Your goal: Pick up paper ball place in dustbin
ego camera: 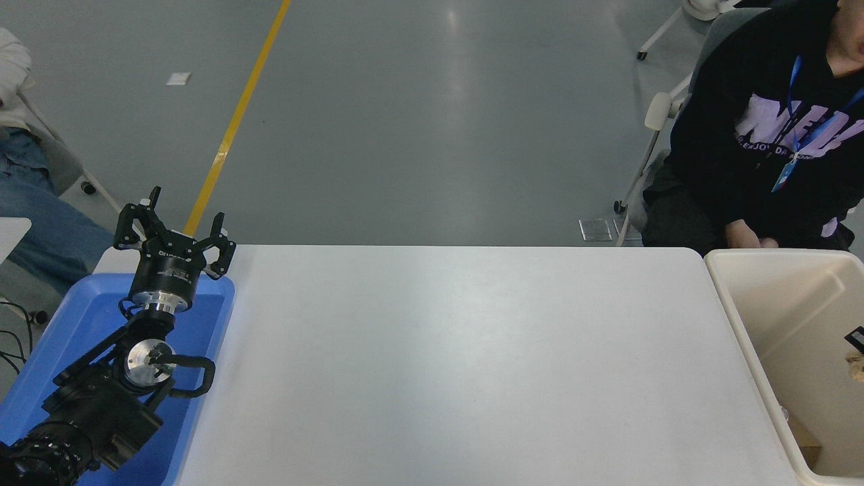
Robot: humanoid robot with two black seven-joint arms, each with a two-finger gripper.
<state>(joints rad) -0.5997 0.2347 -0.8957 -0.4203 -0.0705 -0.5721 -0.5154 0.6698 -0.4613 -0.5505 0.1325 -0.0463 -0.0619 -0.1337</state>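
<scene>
- The paper ball (856,366) shows only as a small tan, wrinkled patch at the right edge of the frame, over the inside of the dustbin (742,324). Most of it is cut off by the frame edge, so its full shape cannot be made out.
- Just above that patch, a small black part of the right gripper (857,337) enters at the right edge. The rest of the gripper and arm is outside the frame. Whether its fingers are released or clenched on the paper ball cannot be told.
- The dustbin is a cream-beige rectangular tub with a thick rounded rim, at the lower right of the frame, just beside the right end of the table (459,364). Its right side and near end are cut off. A brown patch lies low in its near corner; what it is cannot be made out.
- The left gripper (174,233) stands at the lower left of the frame, above the far end of a shallow blue tray (81,317). Its fingers are spread apart and grasp nothing.
- A seated person in a black top (763,135) is at the upper right, beyond the dustbin, partly cut off by the frame.
- Another person's leg in blue jeans (40,229) shows at the left edge.
</scene>
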